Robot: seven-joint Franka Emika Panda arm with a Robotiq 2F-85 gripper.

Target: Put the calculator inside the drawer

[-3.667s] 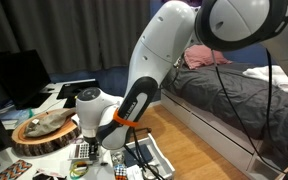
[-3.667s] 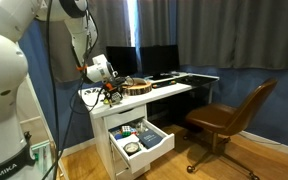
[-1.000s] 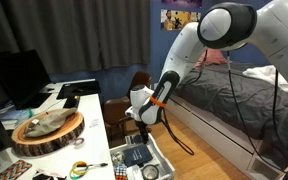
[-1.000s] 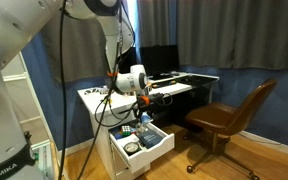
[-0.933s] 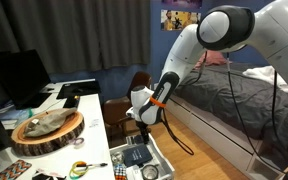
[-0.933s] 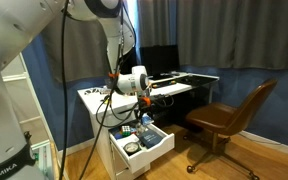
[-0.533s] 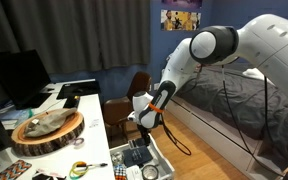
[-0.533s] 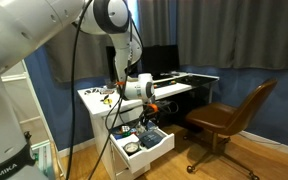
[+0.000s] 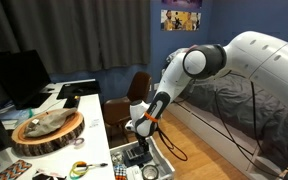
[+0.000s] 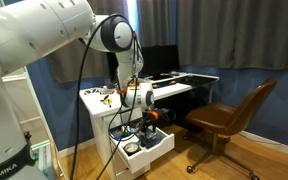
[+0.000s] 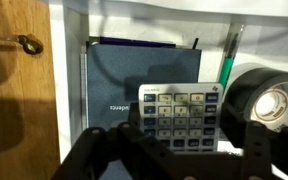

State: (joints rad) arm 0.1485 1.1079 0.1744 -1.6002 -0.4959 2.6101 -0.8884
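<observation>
My gripper point(image 11: 179, 152) seems clamped on the calculator point(image 11: 180, 115) by its side edges — held squarely between the jaws, directly above the dark notebook point(image 11: 119, 80) in the drawer point(image 11: 70, 70) — release goes straight down.

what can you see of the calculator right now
The calculator is a small flat grey rectangle with rows of pale keys. In the wrist view it faces keys up over a dark blue book inside the white drawer, a black tape roll beside it. Its lower edge is hidden by the hand, whose dark fingers flank it and appear to grip it; whether it touches the book cannot be told.
</observation>
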